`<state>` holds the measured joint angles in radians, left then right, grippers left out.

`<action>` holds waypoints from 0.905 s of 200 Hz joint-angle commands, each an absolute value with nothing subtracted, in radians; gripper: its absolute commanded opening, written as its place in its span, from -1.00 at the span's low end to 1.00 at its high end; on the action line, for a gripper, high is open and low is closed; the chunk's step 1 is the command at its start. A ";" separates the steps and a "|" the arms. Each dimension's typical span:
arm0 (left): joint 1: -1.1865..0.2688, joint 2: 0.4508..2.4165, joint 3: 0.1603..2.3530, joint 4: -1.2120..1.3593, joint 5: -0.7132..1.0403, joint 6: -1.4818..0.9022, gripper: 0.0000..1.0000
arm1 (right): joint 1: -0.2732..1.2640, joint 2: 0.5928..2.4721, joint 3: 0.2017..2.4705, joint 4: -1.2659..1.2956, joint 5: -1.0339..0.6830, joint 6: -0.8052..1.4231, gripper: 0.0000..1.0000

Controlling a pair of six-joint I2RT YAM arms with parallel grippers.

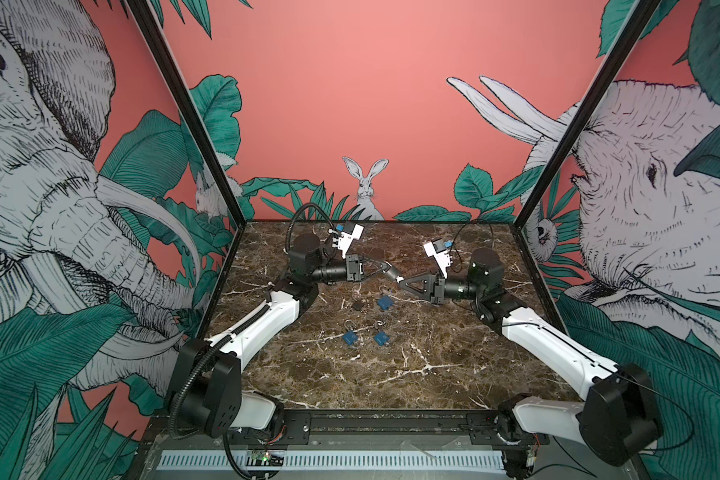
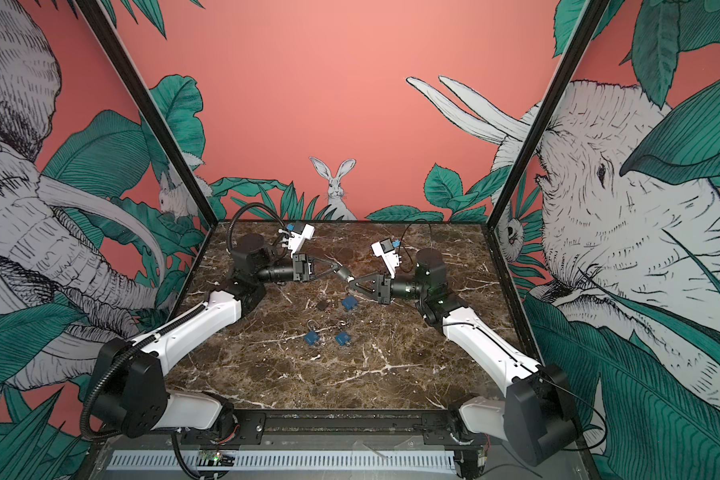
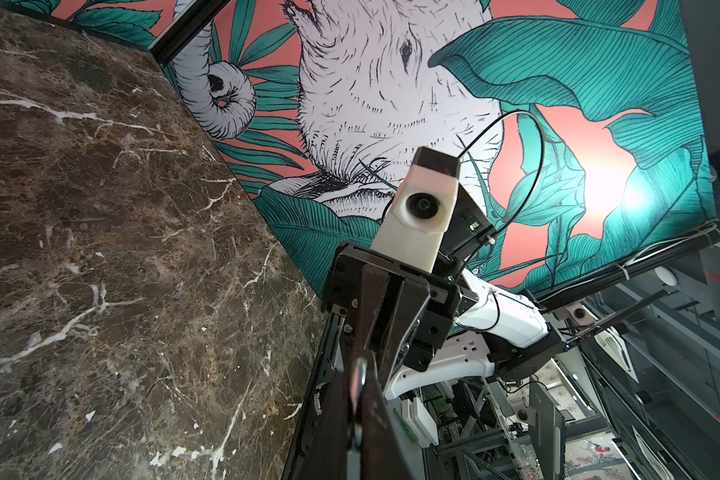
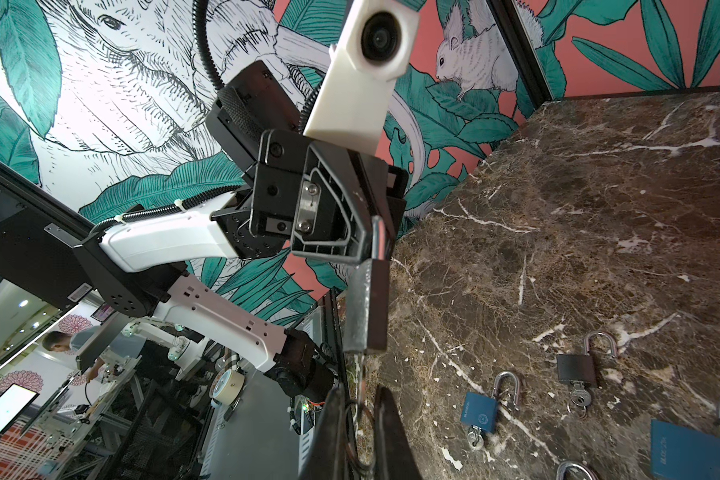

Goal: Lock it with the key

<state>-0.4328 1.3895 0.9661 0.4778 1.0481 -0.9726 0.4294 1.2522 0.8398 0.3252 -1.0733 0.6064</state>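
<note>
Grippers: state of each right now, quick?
Left gripper: closed, holding a grey padlock by its shackle, off the table.
Right gripper: closed on the key just under that padlock.

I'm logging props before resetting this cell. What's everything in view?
blue padlocks: 3, blue, lying mid-tabletop.
black padlock: 1, black, on the tabletop beside the farthest blue one.
held padlock: 1, grey, in the air between the hands.
key: 1, silver, mostly hidden, under the held padlock.
other keys: at least 2, silver, at the bottoms of the black padlock and one blue one.
tabletop: 1, brown marble, under everything.
wall panels: 3, coral jungle print, around the tabletop.
left hand: 1, black, shut on the held padlock's shackle.
right hand: 1, black, shut on the key.
arms: 2, white and black, reaching in from the near edge.
</note>
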 commanded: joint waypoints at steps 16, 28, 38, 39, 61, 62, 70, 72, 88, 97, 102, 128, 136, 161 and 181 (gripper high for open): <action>-0.305 1.346 0.993 0.640 0.897 -1.025 -1.00 | 0.408 1.231 0.774 0.159 -1.111 0.595 -1.00; -0.299 1.349 0.996 0.647 0.905 -1.033 -1.00 | 0.407 1.230 0.770 0.158 -1.112 0.596 -1.00; -0.296 1.353 0.997 0.654 0.909 -1.041 -1.00 | 0.408 1.228 0.769 0.157 -1.113 0.595 -1.00; -0.296 1.353 0.998 0.655 0.910 -1.041 -1.00 | 0.407 1.228 0.769 0.158 -1.112 0.596 -1.00; -0.285 1.356 0.996 0.668 0.915 -1.054 -1.00 | 0.408 1.227 0.765 0.162 -1.113 0.597 -1.00; -0.284 1.356 0.996 0.667 0.916 -1.055 -1.00 | 0.408 1.227 0.765 0.162 -1.113 0.598 -1.00; -0.275 1.353 0.993 0.672 0.914 -1.057 -1.00 | 0.408 1.227 0.763 0.161 -1.111 0.599 -1.00; -0.274 1.353 0.994 0.672 0.914 -1.057 -1.00 | 0.408 1.227 0.762 0.162 -1.111 0.600 -1.00; -0.258 1.349 0.998 0.677 0.920 -1.064 -1.00 | 0.408 1.223 0.758 0.164 -1.112 0.601 -1.00; -0.253 1.348 0.998 0.685 0.923 -1.073 -1.00 | 0.408 1.222 0.755 0.163 -1.112 0.601 -1.00; -0.251 1.349 0.999 0.687 0.926 -1.075 -1.00 | 0.407 1.221 0.755 0.166 -1.111 0.603 -1.00; -0.243 1.347 0.996 0.691 0.931 -1.078 -1.00 | 0.408 1.221 0.747 0.177 -1.112 0.612 -1.00; -0.241 1.348 0.993 0.695 0.928 -1.082 -1.00 | 0.408 1.219 0.743 0.182 -1.112 0.616 -1.00; -0.233 1.349 0.989 0.720 0.933 -1.101 -1.00 | 0.408 1.214 0.737 0.185 -1.111 0.619 -1.00; -0.233 1.352 0.988 0.721 0.939 -1.105 -1.00 | 0.407 1.212 0.735 0.184 -1.106 0.620 -1.00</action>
<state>-0.2256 1.3899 0.9665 0.6193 0.9791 -1.0687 0.4091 1.2247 0.7326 0.2222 -1.0790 0.6254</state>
